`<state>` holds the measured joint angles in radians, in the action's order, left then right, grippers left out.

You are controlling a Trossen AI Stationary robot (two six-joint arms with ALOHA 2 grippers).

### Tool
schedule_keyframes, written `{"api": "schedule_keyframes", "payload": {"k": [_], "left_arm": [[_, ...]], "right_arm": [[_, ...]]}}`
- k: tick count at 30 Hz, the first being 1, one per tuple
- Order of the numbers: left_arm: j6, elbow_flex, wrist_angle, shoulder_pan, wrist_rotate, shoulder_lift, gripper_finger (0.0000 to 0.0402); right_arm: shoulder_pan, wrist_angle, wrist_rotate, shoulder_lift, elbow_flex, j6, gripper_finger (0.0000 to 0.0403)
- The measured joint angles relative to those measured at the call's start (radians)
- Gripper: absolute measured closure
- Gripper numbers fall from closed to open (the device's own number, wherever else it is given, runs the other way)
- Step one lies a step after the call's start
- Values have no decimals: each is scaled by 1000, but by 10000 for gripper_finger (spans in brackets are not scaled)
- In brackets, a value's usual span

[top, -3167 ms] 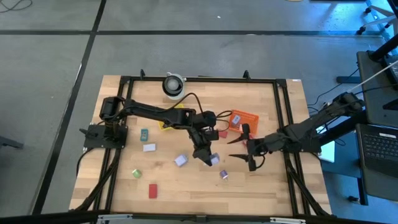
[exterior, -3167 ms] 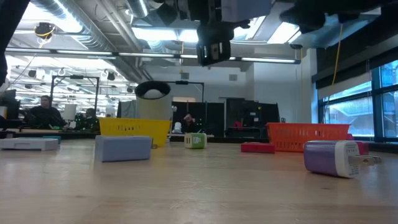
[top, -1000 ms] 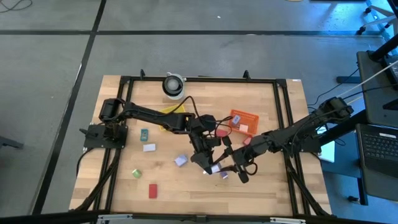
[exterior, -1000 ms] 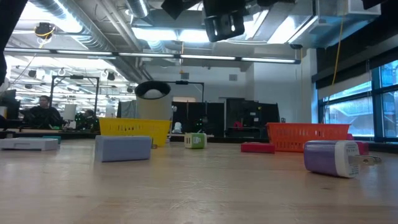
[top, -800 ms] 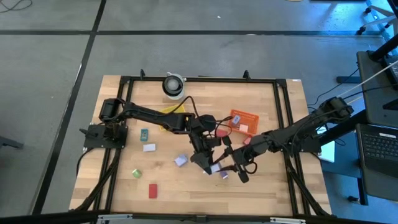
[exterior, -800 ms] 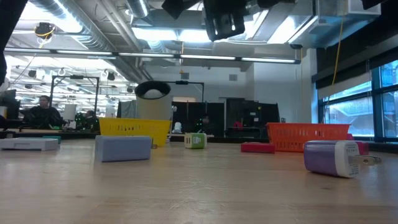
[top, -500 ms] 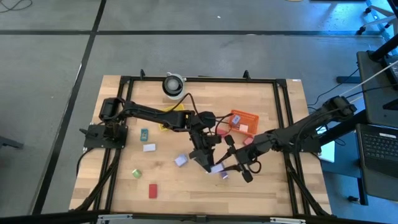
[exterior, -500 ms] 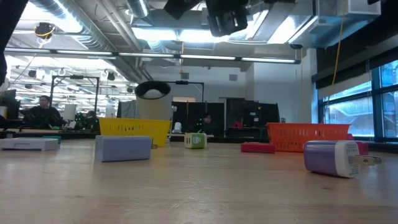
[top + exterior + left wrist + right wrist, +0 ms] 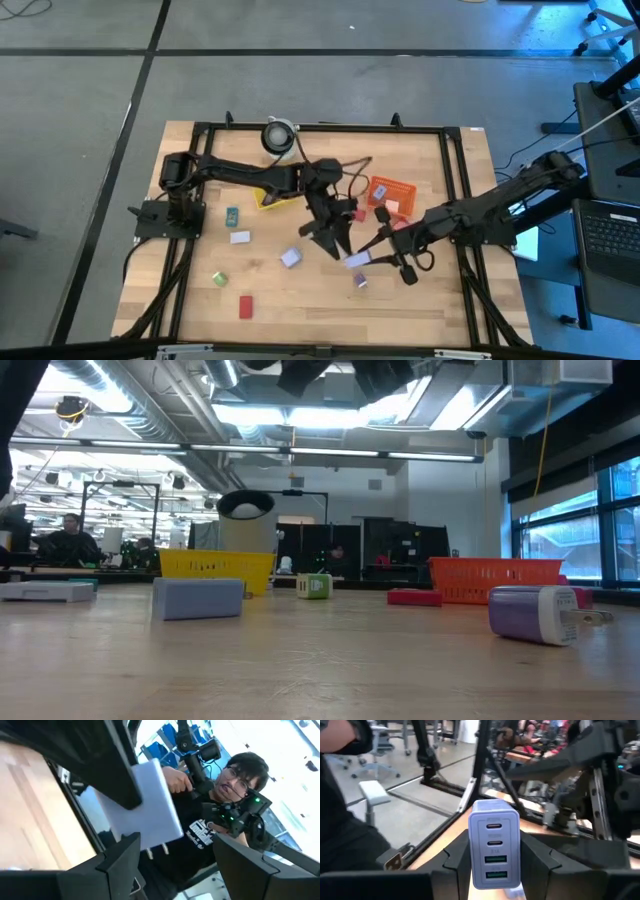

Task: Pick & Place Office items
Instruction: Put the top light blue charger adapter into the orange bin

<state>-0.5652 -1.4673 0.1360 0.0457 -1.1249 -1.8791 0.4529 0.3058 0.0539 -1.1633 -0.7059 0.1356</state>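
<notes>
The right tool (image 9: 372,260), fingers clamped on a lavender charger (image 9: 357,260), holds it clear of the worktop (image 9: 440,300) at centre, its ports facing the right wrist camera. Just to its left and a little farther off hangs the left tool (image 9: 333,247), fingers spread and gripping nothing; its own camera shows the charger's prongs between them. The step in hand looks like a handover just completed, with the carry to a basket to come. The next move probably calls for the right arm to swing the charger far and slightly right to the orange mesh basket (image 9: 392,192) and part its fingers above it, while the left arm stays clear. Other office items lie loose: nearest, a red block (image 9: 245,306) and a green block (image 9: 219,279) at the near left, a second lavender item (image 9: 360,281) directly beneath the tools, then another lavender piece (image 9: 290,258), a white block (image 9: 240,237) and a teal block (image 9: 232,215) farther left. The yellow mesh basket (image 9: 266,199) sits far centre.
</notes>
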Motion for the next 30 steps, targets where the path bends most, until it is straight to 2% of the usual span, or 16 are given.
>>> {"api": "schedule_keyframes", "payload": {"k": [9, 14, 18, 22, 30], "left_arm": [[271, 0, -225, 88, 273, 96, 155], [419, 0, -356, 117, 458, 149, 155], [499, 13, -423, 120, 571, 198, 155], [551, 72, -464, 120, 689, 274, 155], [556, 275, -430, 120, 834, 514, 168]], "right_arm": [[0, -104, 64, 133, 0, -2, 278], [-5, -168, 141, 166, 0, -1, 278], [-33, -217, 164, 180, 0, -30, 278], [-76, -272, 167, 192, 0, -76, 278], [-162, -346, 166, 254, 0, -105, 278]]}}
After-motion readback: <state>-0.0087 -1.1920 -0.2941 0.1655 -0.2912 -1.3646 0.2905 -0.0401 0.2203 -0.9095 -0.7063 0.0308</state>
